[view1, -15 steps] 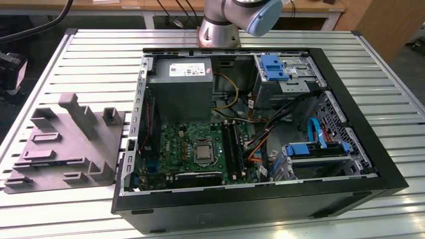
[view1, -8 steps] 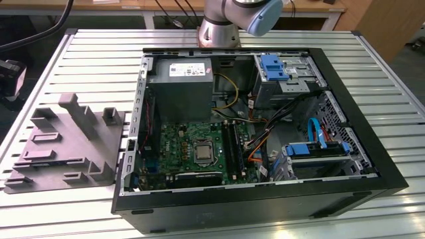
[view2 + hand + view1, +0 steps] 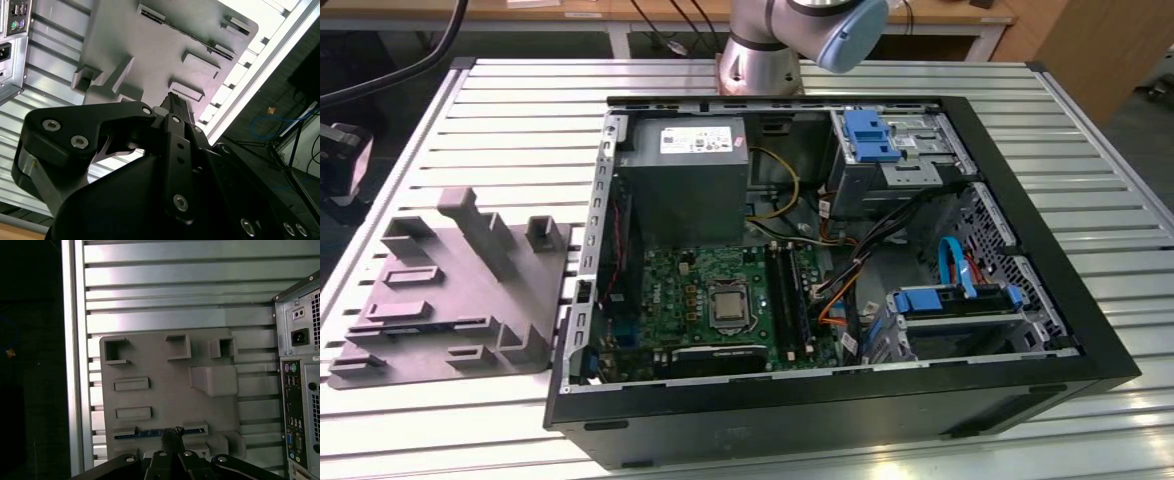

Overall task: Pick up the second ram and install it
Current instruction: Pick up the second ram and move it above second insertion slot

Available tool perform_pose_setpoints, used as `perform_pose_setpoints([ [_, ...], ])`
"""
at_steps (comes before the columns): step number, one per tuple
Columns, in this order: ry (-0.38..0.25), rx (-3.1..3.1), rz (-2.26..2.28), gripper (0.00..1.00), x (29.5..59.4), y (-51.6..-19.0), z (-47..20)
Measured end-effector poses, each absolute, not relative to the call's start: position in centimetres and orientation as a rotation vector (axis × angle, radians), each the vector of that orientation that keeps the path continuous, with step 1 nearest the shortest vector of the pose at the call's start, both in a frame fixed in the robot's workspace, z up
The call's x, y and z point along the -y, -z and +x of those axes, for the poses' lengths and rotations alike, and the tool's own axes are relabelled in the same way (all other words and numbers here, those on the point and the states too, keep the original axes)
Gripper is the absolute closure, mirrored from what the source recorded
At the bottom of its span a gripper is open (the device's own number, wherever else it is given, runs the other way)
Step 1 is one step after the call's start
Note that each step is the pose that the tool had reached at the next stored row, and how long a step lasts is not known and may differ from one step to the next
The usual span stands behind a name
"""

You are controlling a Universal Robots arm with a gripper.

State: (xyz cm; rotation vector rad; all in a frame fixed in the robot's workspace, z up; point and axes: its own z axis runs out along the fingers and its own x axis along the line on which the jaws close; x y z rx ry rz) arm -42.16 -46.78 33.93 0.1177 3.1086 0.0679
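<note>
I see the jaws pressed together over the grey fixture (image 3: pixel 165 400); the second ram (image 3: pixel 142 434) lies in its slot.

Ram (image 3: pixel 145 434) sits betw. low blocks (image 3: pixel 124 430) on fixture (image 3: pixel 165 400); taller block (image 3: pixel 214 381) nearby. Case (image 3: pixel 300 390) rear stands near fixture. Bare table (image 3: pixel 175 285) slats past fixture: free room. In case, PSU (image 3: pixel 683 175) & cables (image 3: pixel 874 232) hem mobo (image 3: pixel 680 290); open above.

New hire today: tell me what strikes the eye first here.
The open computer case sits central in the exterior view, green motherboard bared. At that view's left lies a grey fixture tray; in the first wrist view the gripper is at the second ram, slotted in it.
</note>
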Motion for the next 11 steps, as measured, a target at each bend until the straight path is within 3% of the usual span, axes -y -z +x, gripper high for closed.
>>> perform_pose_setpoints([
  [11, -0.068, -3.109, 0.118, 0.90, 46.78, -33.89, -42.16],
])
